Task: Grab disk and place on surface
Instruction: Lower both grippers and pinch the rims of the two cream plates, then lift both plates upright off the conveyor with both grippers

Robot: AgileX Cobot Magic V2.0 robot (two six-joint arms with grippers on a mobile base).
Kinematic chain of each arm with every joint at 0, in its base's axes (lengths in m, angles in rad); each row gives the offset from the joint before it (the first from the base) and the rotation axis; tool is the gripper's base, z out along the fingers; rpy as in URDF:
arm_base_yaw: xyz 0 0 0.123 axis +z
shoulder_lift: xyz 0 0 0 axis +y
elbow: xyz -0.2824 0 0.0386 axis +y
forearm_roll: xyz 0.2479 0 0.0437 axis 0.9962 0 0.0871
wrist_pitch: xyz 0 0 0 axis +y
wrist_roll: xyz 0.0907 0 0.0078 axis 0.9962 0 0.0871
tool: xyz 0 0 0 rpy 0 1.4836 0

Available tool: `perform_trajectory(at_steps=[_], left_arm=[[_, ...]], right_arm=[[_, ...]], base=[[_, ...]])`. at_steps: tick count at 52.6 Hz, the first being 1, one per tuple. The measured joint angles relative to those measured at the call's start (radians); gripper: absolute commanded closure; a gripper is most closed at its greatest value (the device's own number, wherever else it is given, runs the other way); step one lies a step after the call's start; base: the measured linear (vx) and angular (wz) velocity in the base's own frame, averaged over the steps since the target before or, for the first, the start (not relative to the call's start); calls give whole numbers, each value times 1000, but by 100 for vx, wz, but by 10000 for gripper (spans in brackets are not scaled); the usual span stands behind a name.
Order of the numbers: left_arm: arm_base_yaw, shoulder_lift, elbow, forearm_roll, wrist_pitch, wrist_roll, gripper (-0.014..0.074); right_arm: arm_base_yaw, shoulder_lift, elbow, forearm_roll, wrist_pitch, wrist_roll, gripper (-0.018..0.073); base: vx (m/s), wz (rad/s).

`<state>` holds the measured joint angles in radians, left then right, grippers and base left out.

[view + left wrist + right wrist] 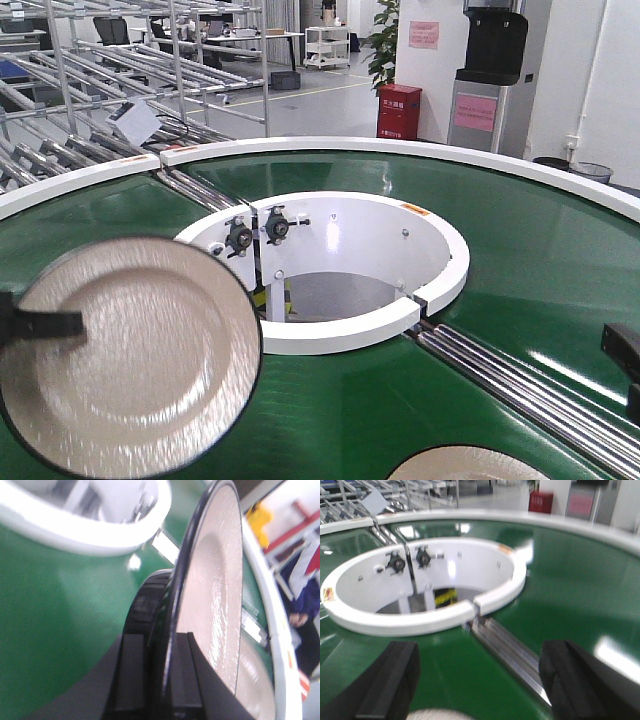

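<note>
A cream disk with a dark rim (140,350) hangs tilted above the green belt at the front left. My left gripper (70,324) is shut on its left rim. The left wrist view shows this disk (215,580) edge-on, its rim pinched between the two black pads of the left gripper (167,642). A second disk (470,466) lies on the belt at the bottom edge; its far edge (437,715) shows below my right gripper (480,680), which hangs open above the belt. The dark metal tabletop is out of view.
The green ring conveyor (520,260) surrounds a white inner ring wall (340,330) with two black knobs (258,232). Metal rollers (520,385) cross the belt at the right. Racks (120,60) and a red bin (398,110) stand behind.
</note>
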<state>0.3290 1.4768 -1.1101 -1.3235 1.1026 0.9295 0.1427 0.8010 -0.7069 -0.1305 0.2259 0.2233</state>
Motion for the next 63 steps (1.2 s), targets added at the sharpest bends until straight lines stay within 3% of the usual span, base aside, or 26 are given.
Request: perform_trajectory(at_steps=[12,20,25,31,43,52,63], left_arm=[[1,-136,1,-13,34,0,605],[1,-176,1,-12,53,0,605],[1,-180,1,-12,62,-1,605],[1,-180,1,-10,63,-2,605],[1,-180,1,-10,61,-2,605],[1,-180,1,-10,53,-3,604],[1,-167,1,-5,48,-19,605]], right_arm=[[0,223,-161,131,438,-33,126],[-11,413,-255,384,632,-252,129],[-61,525,-287,539,714,-404,129],[-178,604,-295,615,731,-490,129],[-437,712,-301,611,735,-595,130],[-482,798,-301,654,729,-670,130],[-483,897,-301,798,739,-812,130]], base=[[0,0],[0,0],[0,0],[0,0],[0,0],[0,0],[0,0]])
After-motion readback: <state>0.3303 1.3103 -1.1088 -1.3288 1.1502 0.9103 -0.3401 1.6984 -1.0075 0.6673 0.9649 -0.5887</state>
